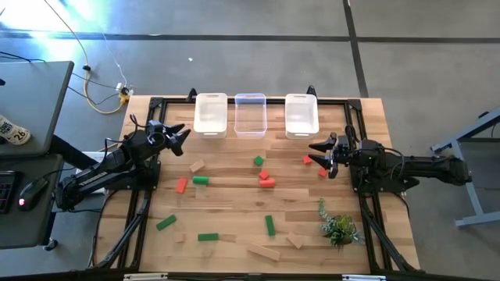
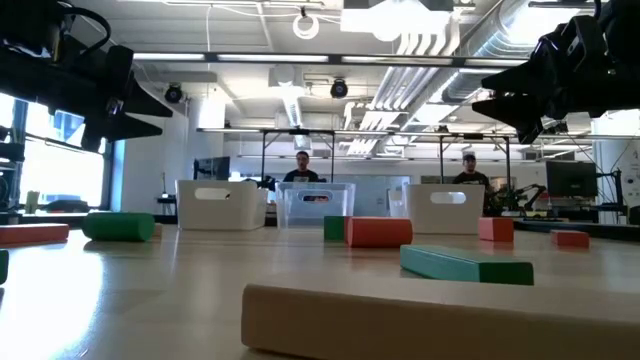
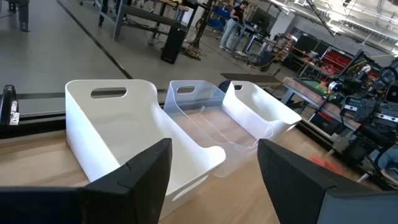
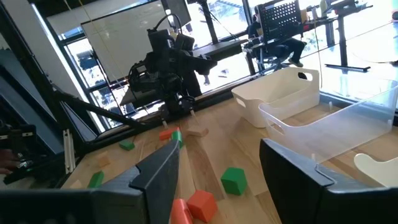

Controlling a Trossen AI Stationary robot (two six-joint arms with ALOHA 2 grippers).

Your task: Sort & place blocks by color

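Observation:
Green, red and tan blocks lie scattered flat on the wooden table: a green cube [image 1: 258,161], red blocks [image 1: 266,179], a red bar [image 1: 182,185], green bars [image 1: 269,225], tan bars [image 1: 263,251]. My left gripper [image 1: 181,133] hangs open above the table's far left, in front of the left white bin [image 1: 211,115], which shows beyond its fingers in the left wrist view [image 3: 118,134]. My right gripper [image 1: 316,148] hangs open at the far right, near a red block [image 1: 307,159]. In the right wrist view, the green cube [image 4: 234,180] and a red cube [image 4: 200,203] lie beyond its fingers.
Three bins stand in a row at the far edge: white, clear [image 1: 251,115], white [image 1: 301,115]. A leafy plant sprig [image 1: 338,228] lies at the near right. Black frame rails run along the table's left and right sides. People stand in the room behind [image 2: 303,170].

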